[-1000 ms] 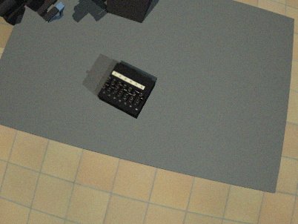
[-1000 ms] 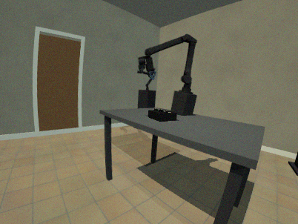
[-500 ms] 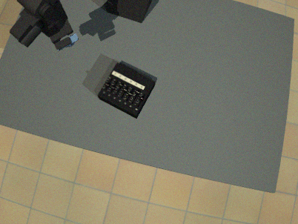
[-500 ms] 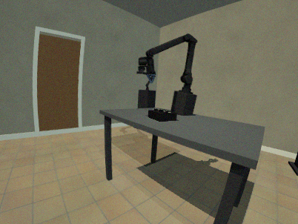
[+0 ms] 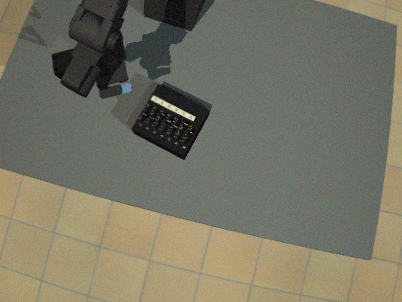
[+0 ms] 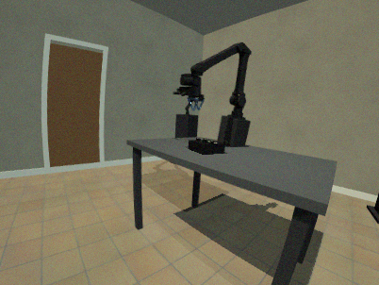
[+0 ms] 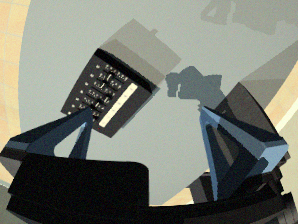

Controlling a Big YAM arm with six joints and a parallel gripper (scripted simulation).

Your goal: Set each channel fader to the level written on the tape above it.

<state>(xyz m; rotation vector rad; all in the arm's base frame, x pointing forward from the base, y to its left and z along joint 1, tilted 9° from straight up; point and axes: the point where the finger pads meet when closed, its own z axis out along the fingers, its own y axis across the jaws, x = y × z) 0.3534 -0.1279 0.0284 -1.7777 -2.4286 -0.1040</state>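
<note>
The black lighting desk stands on its feet on the grey table, turned at an angle. A pale tape strip runs along its far side above a row of several faders; the written levels and cap positions are too small to read. It also shows in the exterior view and in the wrist view. My gripper hangs high above the table, up and to the left of the desk, open and empty. In the wrist view its two blue-tipped fingers stand wide apart.
A dark box at the arm's base stands at the table's far edge, with a second box beside it. The arm reaches over the table's far left part. Tiled floor surrounds the table.
</note>
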